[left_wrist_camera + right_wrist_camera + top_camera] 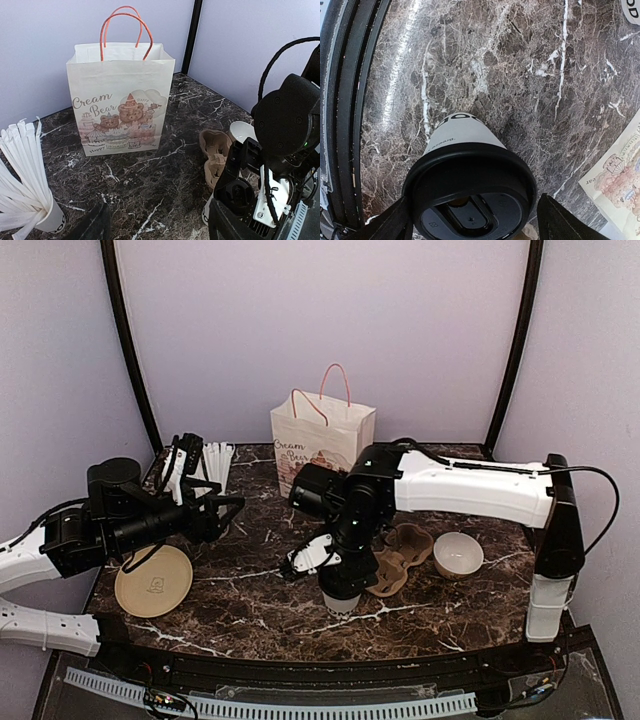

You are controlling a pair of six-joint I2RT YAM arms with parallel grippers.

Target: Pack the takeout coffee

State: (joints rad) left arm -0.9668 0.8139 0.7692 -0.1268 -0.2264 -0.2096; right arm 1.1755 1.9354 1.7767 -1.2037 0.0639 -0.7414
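The right tool (470,216) hung nose-down over the takeout coffee cup (454,131), its two dark fingers (395,222) spread to either side of the black lid (470,175). One finger sat right at the rim and the other stood just clear of it, so the tool was released rather than clamped. The lid sat on the cup, and the white tapered cup stood upright on the dark marble worktop (260,580), black lettering showing near its base. In the overhead view the cup was near the front edge of the worktop, roughly at its middle. It stood just beside a brown pulp cup carrier (402,552). A low white bowl (458,555) lay just beyond the carrier, on the right side.

The left tool (228,510) was held level above the left side of the worktop, fingers wide apart and holding nothing. Below it lay a round tan disc (153,580). Behind it stood a white cup of paper-wrapped straws (215,465). At the back centre a white paper bag (320,440) printed "Cream Bear", with pink handles, stood upright with its mouth open.
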